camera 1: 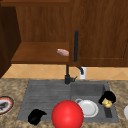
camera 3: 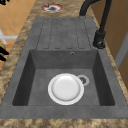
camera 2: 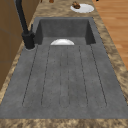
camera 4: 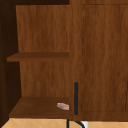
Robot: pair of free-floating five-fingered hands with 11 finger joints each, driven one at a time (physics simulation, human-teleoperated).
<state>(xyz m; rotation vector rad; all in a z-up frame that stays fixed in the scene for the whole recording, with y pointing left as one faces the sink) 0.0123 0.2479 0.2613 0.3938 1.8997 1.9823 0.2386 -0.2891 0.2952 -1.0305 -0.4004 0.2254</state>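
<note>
Simulated kitchen, wood wall cabinet over a stone counter with a grey sink (camera 1: pixel 47 92) set in it.

My right hand (camera 1: pixel 108 95) hangs in front of the sink's right end. Its fingers are curled round a small yellow object (camera 1: pixel 107 103), which pokes out below the palm. I can't make out what that object is, maybe a sponge.

A white plate (camera 1: pixel 88 108) lies flat on the sink's basin floor, beside the drain, left of and lower than the hand. They are apart, not touching.

A red ball (camera 1: pixel 67 114) is in front of the sink, about mid-length, and covers part of the plate's rim in the front view.

My left hand (camera 1: pixel 35 116) floats idle in front of the counter, short of the drainboard. I can't tell its state.

My judgement:
- Keep the clamp on the yellow object steady.
- Move it slowly and level.
- Stay off the basin's right wall and the red ball.

A black faucet (camera 1: pixel 67 75) stands at the sink's back edge. A patterned plate (camera 1: pixel 4 105) is on the counter left of the sink. A pink item (camera 1: pixel 63 52) lies on the open shelf above the sink.
</note>
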